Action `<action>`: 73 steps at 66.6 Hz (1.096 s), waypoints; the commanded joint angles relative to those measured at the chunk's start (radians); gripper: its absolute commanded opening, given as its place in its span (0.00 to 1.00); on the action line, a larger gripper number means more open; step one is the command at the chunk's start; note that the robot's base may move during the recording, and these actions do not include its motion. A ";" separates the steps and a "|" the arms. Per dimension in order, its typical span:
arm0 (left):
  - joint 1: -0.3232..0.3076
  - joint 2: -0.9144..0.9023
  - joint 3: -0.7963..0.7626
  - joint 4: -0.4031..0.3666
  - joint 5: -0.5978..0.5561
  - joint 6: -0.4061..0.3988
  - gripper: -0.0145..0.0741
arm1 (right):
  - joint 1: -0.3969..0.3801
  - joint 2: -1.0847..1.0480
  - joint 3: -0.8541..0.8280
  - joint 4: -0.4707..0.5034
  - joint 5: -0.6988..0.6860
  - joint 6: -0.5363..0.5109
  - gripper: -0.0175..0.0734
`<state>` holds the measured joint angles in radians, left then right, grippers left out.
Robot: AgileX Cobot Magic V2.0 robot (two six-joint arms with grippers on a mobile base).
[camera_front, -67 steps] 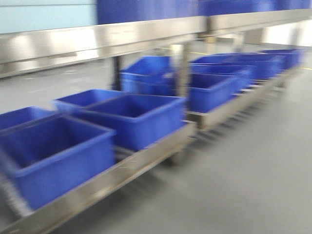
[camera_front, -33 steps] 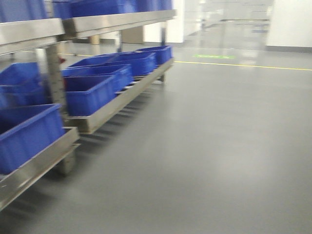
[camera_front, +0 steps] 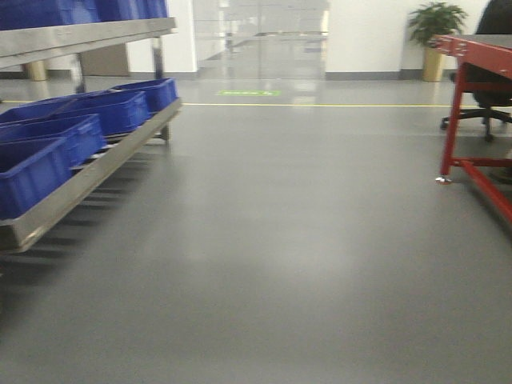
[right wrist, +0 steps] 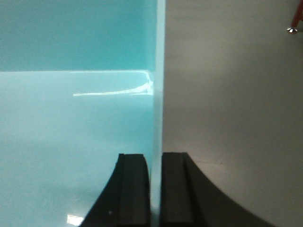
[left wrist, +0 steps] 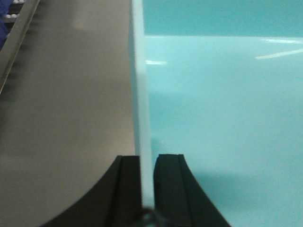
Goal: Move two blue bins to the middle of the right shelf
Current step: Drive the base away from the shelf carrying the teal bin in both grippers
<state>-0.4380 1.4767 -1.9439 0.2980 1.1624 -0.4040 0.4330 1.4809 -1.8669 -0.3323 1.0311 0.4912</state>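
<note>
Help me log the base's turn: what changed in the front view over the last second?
The view swung right: the shelf of blue bins slid from filling the frame to the left edge, and open floor, a red table and a potted plant appeared. The bins stay seated on the shelf.

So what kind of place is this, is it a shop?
Probably a warehouse or factory hall, not a shop. There's a long steel rack holding blue bins, a wide bare grey floor with a yellow line painted across it, and a red workbench frame.
</note>
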 commanded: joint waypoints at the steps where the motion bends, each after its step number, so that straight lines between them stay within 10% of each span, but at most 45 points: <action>1: -0.013 -0.013 -0.015 -0.014 -0.059 0.002 0.04 | 0.000 -0.003 -0.007 -0.002 -0.046 -0.003 0.02; 73: -0.013 -0.013 -0.015 0.004 -0.074 0.002 0.04 | 0.000 -0.003 -0.007 -0.002 -0.052 -0.003 0.02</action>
<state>-0.4402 1.4767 -1.9439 0.3192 1.1538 -0.4040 0.4330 1.4809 -1.8669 -0.3263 1.0296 0.4912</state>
